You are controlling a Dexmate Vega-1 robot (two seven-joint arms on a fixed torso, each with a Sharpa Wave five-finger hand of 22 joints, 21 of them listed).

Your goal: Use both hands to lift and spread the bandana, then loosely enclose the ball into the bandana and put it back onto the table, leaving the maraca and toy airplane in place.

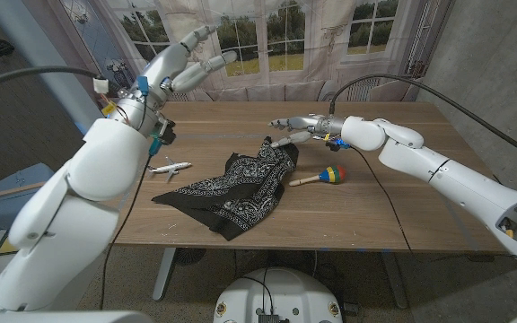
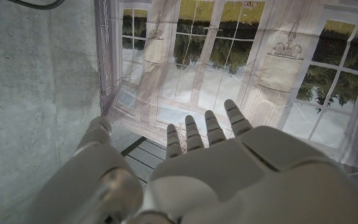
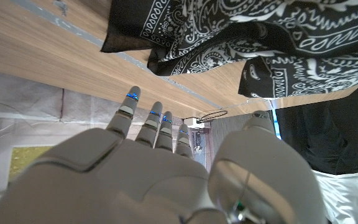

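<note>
A black bandana (image 1: 232,186) with white paisley print lies bunched on the wooden table (image 1: 393,215). It humps up at its far right end, and what lies under the hump is hidden. My right hand (image 1: 299,127) hovers just beyond that hump with its fingers stretched out and nothing in them. In the right wrist view the right hand (image 3: 166,168) reaches toward the bandana (image 3: 241,31) without holding it. My left hand (image 1: 182,65) is raised high over the table's far left corner, fingers spread and empty. In the left wrist view the left hand (image 2: 216,168) faces the window backdrop.
A maraca (image 1: 322,175) with coloured stripes lies right of the bandana, under my right forearm. A small white toy airplane (image 1: 170,168) sits left of the bandana. A window backdrop (image 1: 267,36) hangs behind the table.
</note>
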